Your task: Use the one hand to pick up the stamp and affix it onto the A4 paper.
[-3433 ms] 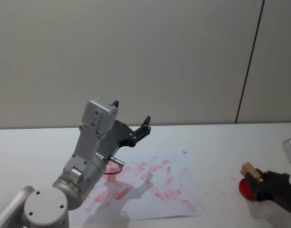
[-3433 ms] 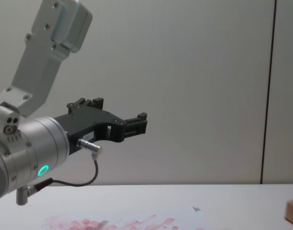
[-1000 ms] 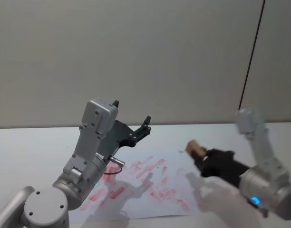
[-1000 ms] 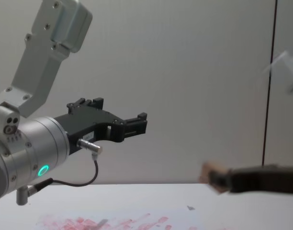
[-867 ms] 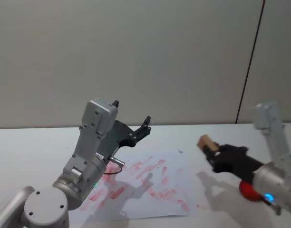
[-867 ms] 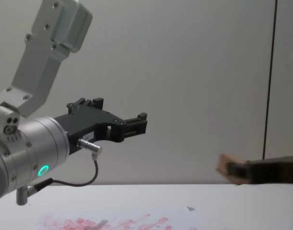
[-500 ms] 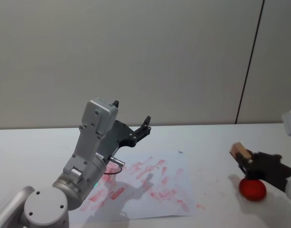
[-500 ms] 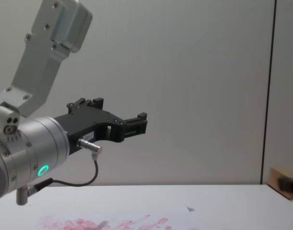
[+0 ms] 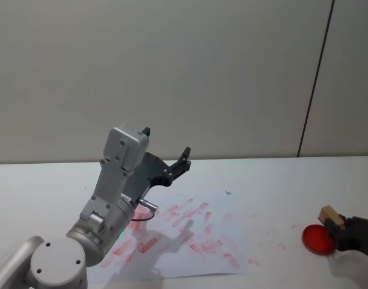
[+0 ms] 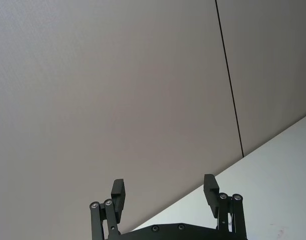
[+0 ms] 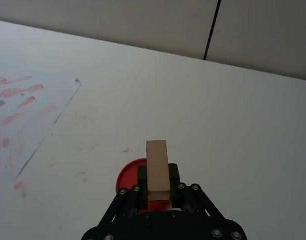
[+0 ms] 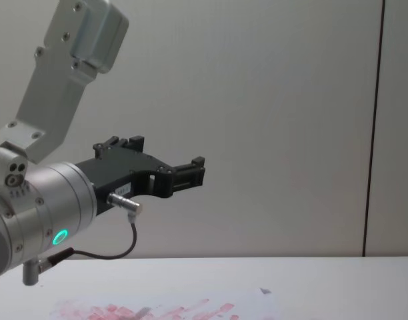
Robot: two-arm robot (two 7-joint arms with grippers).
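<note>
The stamp (image 11: pixel 158 165), a plain pale wooden block, is sitting clamped in the right gripper's (image 11: pixel 158 192) jaws, its long axis pointing away from them, over the round red ink pad (image 9: pixel 319 239) near the tabletop's (image 9: pixel 274 180) right edge. The smudged A4 paper (image 9: pixel 190 235) is lying well apart, leftward. The left gripper (image 10: pixel 165 192) is hanging raised above the paper, jaws spread and empty.

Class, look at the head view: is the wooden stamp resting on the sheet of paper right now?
No: the stamp is clamped in the right gripper beside the red ink pad, well away from the A4 paper.
</note>
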